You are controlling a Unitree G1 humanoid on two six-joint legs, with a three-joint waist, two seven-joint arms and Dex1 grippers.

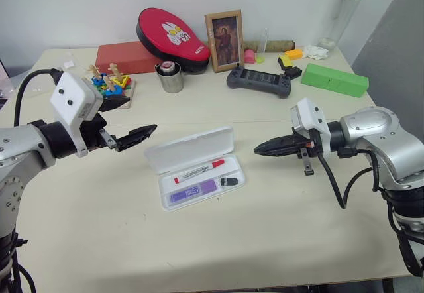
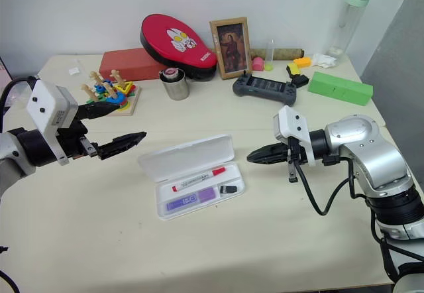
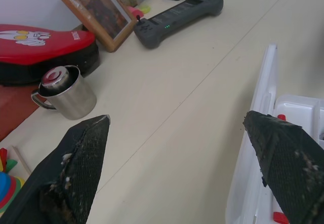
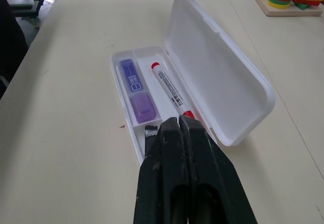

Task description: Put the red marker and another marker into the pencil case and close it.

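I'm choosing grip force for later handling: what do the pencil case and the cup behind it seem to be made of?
The pencil case looks like thin, hard white plastic with a smooth, slightly glossy finish: its open lid is faintly translucent and has moulded rounded corners. The cup looks like metal, probably stainless steel: a silvery, brushed-looking wall with bright reflections and a thin handle, clearest in the left wrist view.

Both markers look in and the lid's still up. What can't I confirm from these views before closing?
- Right wrist view: right gripper, shut, covers the red marker's near end and part of the small dark piece.
- Left wrist view: left gripper's finger hides most of the pencil case tray.
- Marker print: too small.
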